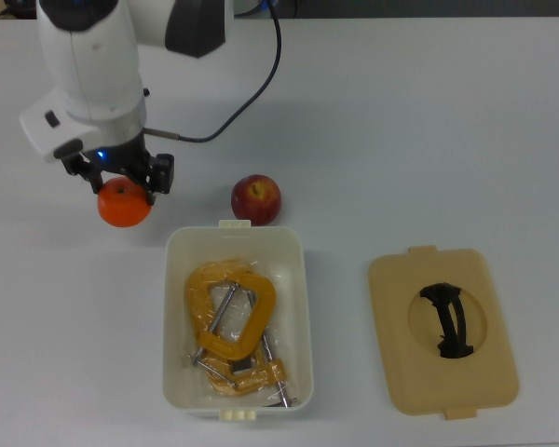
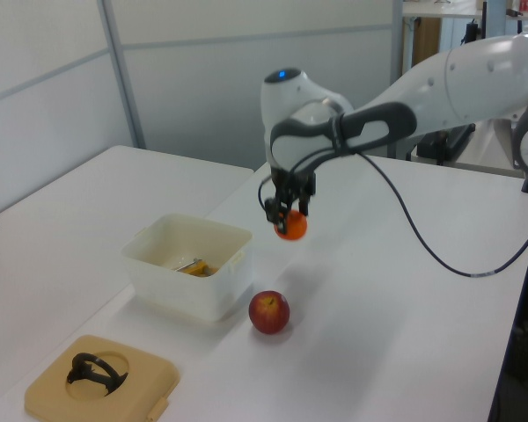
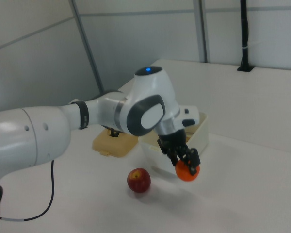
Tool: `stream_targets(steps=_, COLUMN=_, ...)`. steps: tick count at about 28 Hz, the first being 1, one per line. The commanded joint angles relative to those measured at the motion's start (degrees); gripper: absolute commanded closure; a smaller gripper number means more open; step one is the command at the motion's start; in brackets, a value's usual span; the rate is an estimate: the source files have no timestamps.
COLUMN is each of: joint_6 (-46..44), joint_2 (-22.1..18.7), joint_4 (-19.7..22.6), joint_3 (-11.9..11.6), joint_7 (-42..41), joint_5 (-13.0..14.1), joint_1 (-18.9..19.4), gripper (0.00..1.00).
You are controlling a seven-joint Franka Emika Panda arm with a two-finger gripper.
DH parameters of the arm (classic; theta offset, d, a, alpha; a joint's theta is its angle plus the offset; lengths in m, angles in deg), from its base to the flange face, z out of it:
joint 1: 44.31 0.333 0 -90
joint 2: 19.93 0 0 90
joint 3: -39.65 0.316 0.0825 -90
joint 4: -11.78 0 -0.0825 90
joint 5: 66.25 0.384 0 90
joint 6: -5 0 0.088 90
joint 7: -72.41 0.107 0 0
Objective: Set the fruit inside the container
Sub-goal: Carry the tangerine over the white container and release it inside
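We count two fruits here: one orange [image 1: 124, 204] and one apple [image 1: 256, 199]. There's also one tub [image 1: 176, 317], one lid [image 1: 401, 372], and what looks to us like two yellow-orange clamps [image 1: 231, 317] piled together, though they overlap so we can't be sure of the number.

The tub is white, rectangular with rounded corners, and has a little cream tab at each short end. Inside it we only see the clamps, lying in a heap with their metal screws showing. No fruit is in it. The tan lid lies flat on the table [image 1: 429, 140] to the top view's right of the tub, well apart from it, with a black handle [image 1: 449, 320] in its round recess.

The orange is bright and round, and it's clamped between the fingers of the gripper [image 2: 284, 211], which are closed around its upper half. In the left view we can see it hanging in the air well above the table, with clear space under it. In the top view it sits to the upper left of the tub, outside the rim.

The apple is red with yellow patches and sits on the table just beside the tub's short end, near the tab; whether it touches we can't tell. In the right view the apple [image 3: 138, 180] is on the table to the left of the raised orange [image 3: 187, 172].
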Motion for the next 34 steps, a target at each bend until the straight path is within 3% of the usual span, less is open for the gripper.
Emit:
stream_targets(steps=1, joint_6=0.95, joint_2=-1.05, joint_4=-2.89, joint_3=0.79, joint_7=1.09, joint_5=1.44, joint_1=0.85, gripper=0.58)
stream_targets(steps=7, joint_6=4.28, joint_2=-0.08, joint_4=-5.44, joint_3=2.46, joint_7=1.53, joint_5=1.97, joint_1=2.60, gripper=0.57)
stream_targets(steps=12, joint_6=14.47, joint_2=0.19, joint_4=-5.53, joint_3=4.48, joint_7=1.61, joint_5=1.88, joint_1=2.61, gripper=0.56)
stream_targets(steps=13, joint_6=18.75, joint_2=1.32, joint_4=-5.53, joint_3=5.00, joint_7=1.61, joint_5=1.71, joint_1=2.61, gripper=0.50)
stream_targets(steps=16, joint_6=24.93, joint_2=2.73, joint_4=-5.53, joint_3=5.19, joint_7=1.61, joint_5=1.36, joint_1=3.74, gripper=0.49)
stream_targets(steps=17, joint_6=28.25, joint_2=3.78, joint_4=-5.53, joint_3=5.19, joint_7=1.79, joint_5=1.35, joint_1=4.36, gripper=0.36)
stream_targets(steps=19, joint_6=30.30, joint_2=4.40, joint_4=-5.44, joint_3=5.19, joint_7=2.75, joint_5=1.53, joint_1=4.71, gripper=0.00)
stream_targets(steps=20, joint_6=30.66, joint_2=4.49, joint_4=-5.44, joint_3=5.19, joint_7=3.54, joint_5=1.01, joint_1=4.72, gripper=0.00)
stream_targets(steps=26, joint_6=29.78, joint_2=4.14, joint_4=-4.83, joint_3=5.19, joint_7=6.00, joint_5=0.47, joint_1=4.89, gripper=0.00)
stream_targets(steps=34, joint_6=11.17, joint_2=-1.74, joint_4=-4.56, joint_3=5.27, joint_7=5.66, joint_5=0.91, joint_1=4.80, gripper=0.00)
